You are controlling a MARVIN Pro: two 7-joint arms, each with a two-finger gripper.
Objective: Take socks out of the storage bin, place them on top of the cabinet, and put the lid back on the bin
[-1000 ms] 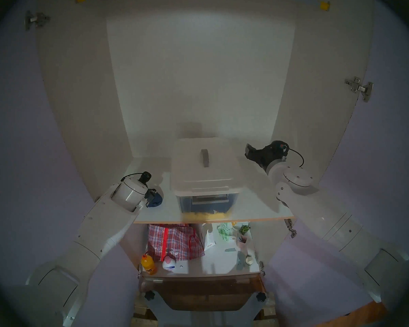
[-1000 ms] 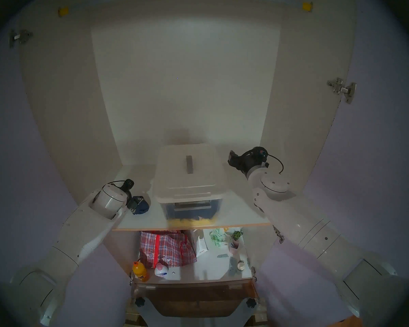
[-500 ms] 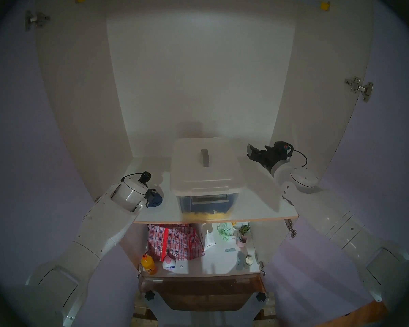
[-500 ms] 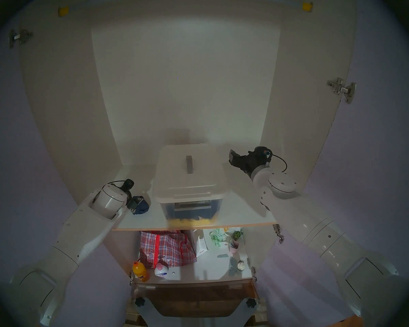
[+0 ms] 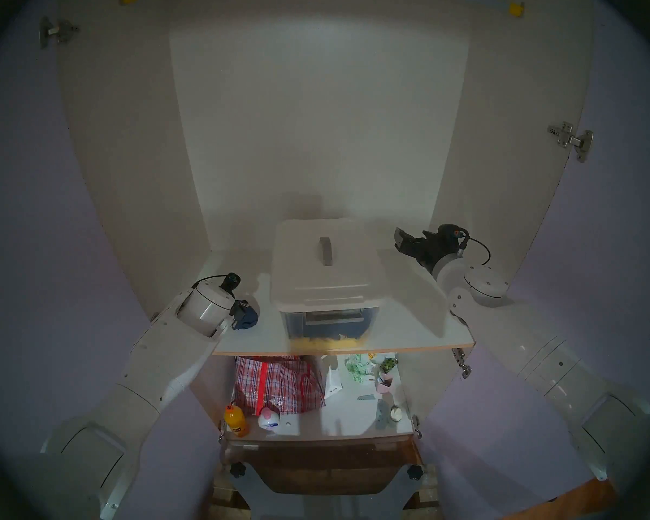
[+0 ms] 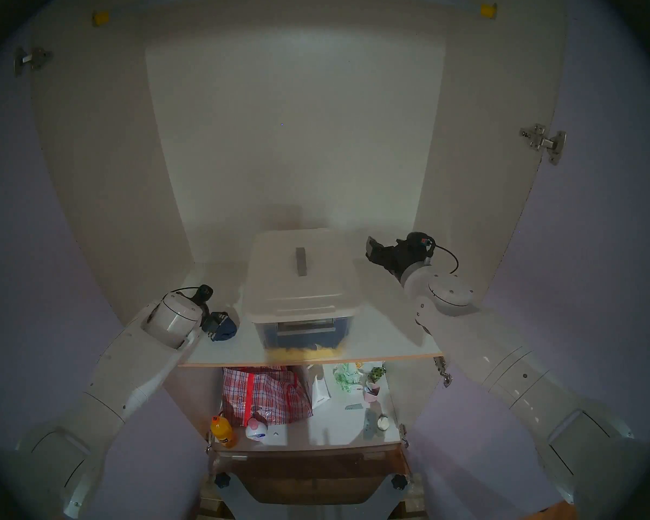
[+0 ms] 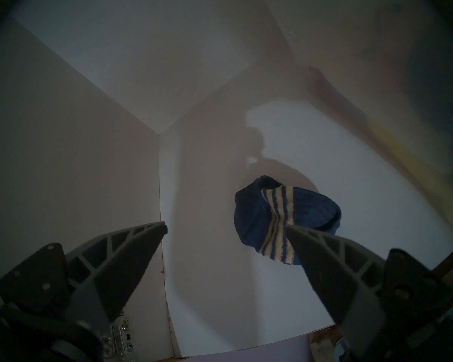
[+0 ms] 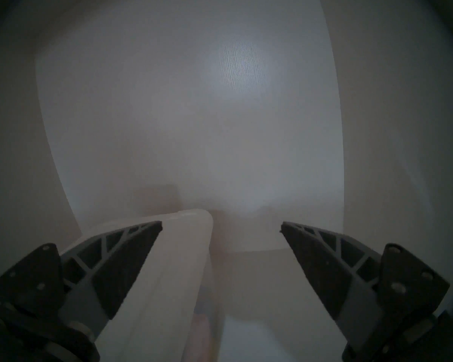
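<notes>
Socks (image 7: 277, 217) near shelf edge (image 5: 338, 348) (left side).

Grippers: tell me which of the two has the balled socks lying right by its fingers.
The left gripper: the navy, white-striped socks lie on the cabinet shelf at its open fingertips. The right gripper, also open, hangs beside the bin's lid.
</notes>
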